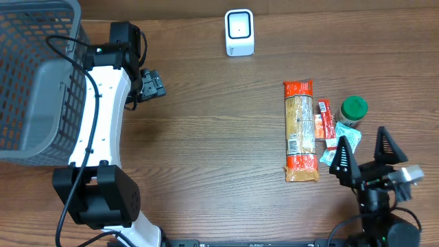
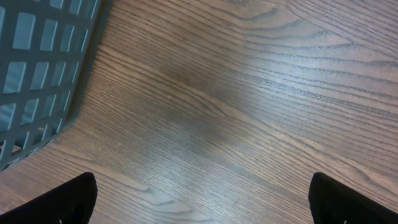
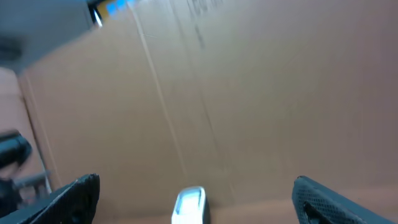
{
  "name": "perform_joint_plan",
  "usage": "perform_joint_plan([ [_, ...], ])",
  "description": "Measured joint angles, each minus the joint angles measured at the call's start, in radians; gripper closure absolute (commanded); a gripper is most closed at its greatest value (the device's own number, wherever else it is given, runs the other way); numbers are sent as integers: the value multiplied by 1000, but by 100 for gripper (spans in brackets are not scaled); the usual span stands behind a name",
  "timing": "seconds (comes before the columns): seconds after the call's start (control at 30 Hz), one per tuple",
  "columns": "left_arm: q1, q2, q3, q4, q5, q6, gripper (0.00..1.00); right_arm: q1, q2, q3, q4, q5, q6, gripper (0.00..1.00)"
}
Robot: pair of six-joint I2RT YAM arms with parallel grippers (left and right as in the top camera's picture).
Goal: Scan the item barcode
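The items lie at the right of the table: a long orange-ended pasta packet (image 1: 300, 130), a small red packet (image 1: 324, 119), a green-lidded jar (image 1: 354, 110) and a teal and white sachet (image 1: 344, 142). The white barcode scanner (image 1: 239, 32) stands at the far middle edge, and shows blurred low in the right wrist view as scanner (image 3: 189, 206). My right gripper (image 1: 363, 154) is open, raised near the front right just in front of the items, and holds nothing; its fingers (image 3: 328, 199) are spread wide. My left gripper (image 1: 152, 84) hangs open and empty over bare wood beside the basket, fingers (image 2: 67, 201) wide apart.
A grey plastic basket (image 1: 34, 75) fills the far left corner, and its wall (image 2: 43, 62) lies close to my left fingers. A brown cardboard wall (image 3: 249, 93) stands behind the scanner.
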Motion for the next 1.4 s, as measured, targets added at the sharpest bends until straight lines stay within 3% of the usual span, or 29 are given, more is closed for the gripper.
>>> perform_joint_plan([
  [0.47,0,0,0,0,0,0,0,-38,-1,-2,-412,-10,-5,0],
  [1.4,0,0,0,0,0,0,0,-39,-2,-2,-410,-28,-6,0],
])
